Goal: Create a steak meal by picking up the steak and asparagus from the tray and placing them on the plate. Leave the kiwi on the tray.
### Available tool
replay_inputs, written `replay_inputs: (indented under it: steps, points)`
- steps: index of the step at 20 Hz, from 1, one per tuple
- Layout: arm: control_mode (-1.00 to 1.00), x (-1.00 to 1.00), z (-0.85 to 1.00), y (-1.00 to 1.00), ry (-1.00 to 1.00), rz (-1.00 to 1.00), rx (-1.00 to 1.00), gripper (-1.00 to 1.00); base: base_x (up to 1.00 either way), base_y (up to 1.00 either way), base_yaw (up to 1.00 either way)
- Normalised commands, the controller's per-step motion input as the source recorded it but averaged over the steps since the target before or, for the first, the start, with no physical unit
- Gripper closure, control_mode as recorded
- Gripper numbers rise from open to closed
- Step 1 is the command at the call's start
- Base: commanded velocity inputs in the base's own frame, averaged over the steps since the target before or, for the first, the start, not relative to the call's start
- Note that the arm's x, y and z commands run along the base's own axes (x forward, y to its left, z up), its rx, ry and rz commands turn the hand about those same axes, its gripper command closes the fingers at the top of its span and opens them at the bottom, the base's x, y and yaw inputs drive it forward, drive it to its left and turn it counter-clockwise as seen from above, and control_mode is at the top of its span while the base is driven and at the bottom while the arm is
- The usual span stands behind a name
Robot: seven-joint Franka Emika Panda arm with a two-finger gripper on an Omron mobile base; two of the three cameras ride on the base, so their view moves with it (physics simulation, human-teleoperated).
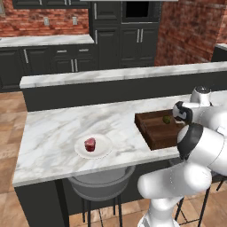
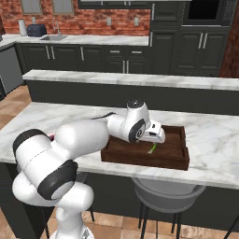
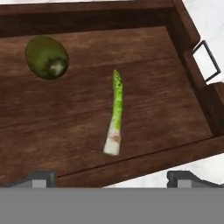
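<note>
We note the steak (image 1: 90, 144) already sitting on the white plate (image 1: 103, 150), which rests on the marble counter (image 1: 53, 133) well to the left of the tray (image 1: 153, 128). We see the gripper (image 3: 112, 177) hanging above the tray with its two fingers spread wide apart and nothing between them. In the hand view, the asparagus (image 3: 114, 114) lies flat on the tray floor, roughly midway, its tip pointing away from the fingertips and its pale cut end nearest them. The kiwi (image 3: 46, 57) sits apart from the stalk, toward the upper left of that view, close to the far wall. In the right base view, the asparagus (image 2: 152, 148) shows just beneath the hand.
</note>
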Motion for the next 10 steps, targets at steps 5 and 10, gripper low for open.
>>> replay_inputs:
  steps: [5,10]
  points:
    - [-1.00,0.41,-0.40,-0.23,0.03,0.00,0.00,-1.00,0.00,0.00,0.00]
    - [-1.00,0.35,-0.40,-0.34,0.00,0.00,0.02,-1.00,0.00,0.00,0.00]
